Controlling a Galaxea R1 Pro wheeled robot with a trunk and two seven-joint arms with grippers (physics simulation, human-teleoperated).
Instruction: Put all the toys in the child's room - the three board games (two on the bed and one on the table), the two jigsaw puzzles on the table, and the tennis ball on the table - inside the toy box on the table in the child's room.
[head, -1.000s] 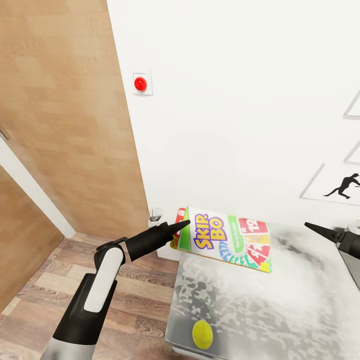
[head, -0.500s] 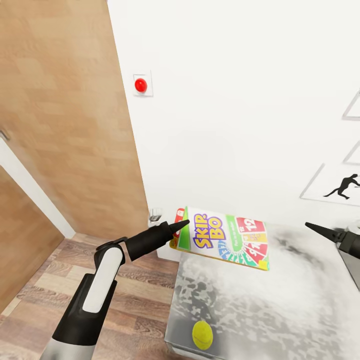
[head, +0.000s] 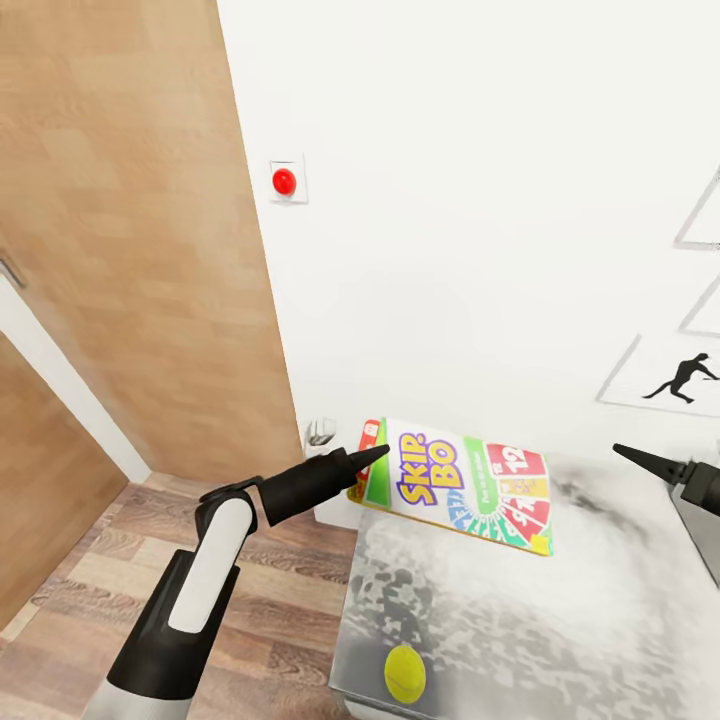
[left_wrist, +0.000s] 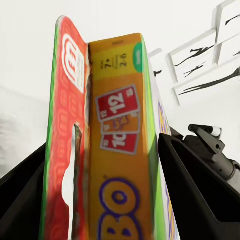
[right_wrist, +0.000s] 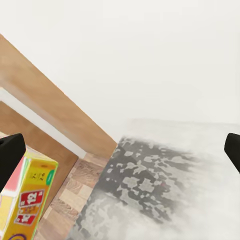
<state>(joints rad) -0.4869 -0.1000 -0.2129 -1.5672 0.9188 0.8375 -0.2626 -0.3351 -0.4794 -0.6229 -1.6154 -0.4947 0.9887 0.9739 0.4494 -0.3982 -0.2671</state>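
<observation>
One board game (head: 455, 484) reads "SKIP-BO", between left fingers (left_wrist: 192, 195).

The left arm (head: 205, 590) rises from the low left, bends at the wrist and points its black gripper (head: 366, 458) forward and to the right. Its fingers (left_wrist: 200, 195) are clamped on the game box (head: 460, 485), one on each face. The right gripper (head: 640, 461) reaches in from the right edge, its fingers (right_wrist: 10, 155) spread wide, holding nothing.
</observation>
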